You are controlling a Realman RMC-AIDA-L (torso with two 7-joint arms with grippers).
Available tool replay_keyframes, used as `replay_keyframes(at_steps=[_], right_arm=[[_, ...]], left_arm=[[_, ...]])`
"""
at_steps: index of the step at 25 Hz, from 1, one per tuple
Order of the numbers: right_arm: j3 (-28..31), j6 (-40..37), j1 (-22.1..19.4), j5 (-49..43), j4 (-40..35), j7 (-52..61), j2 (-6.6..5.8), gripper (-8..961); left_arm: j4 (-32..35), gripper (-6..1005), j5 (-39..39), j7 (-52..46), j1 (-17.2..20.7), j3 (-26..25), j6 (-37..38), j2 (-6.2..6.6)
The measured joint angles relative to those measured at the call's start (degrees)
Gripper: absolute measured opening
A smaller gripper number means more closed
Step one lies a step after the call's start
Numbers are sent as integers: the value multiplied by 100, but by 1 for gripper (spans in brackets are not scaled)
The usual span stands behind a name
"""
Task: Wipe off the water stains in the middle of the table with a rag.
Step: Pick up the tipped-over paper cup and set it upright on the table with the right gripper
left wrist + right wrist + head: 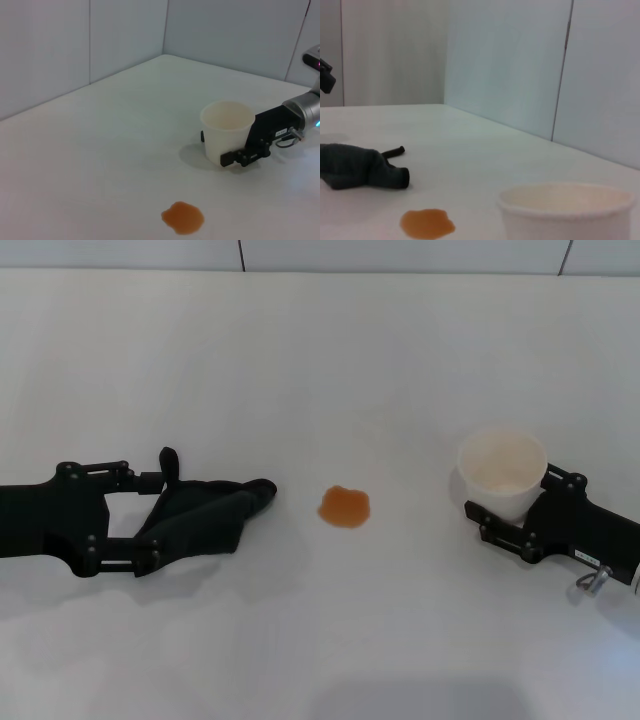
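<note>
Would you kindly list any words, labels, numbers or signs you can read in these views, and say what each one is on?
None can be read.
Small white label on the right gripper: a few characters, too small to read.
Paper cup, dark rag, orange stain and white table: no text or markings visible.
</note>
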Motion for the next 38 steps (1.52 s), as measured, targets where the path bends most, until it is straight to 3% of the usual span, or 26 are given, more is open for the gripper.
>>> replay_keyframes(at_steps=[4, 9, 38], right_arm=[[-15, -154, -10, -26, -13, 24, -12, 628], [-36, -278, -39, -38, -32, 55, -26, 815], [-99, -50, -308, -57, -336, 353, -106, 815]], left_arm=[[0, 801, 0, -4, 4, 0, 15, 0], [0, 800, 0, -6, 7, 0, 23, -6], [0, 801, -1, 42, 18, -4, -18, 14]])
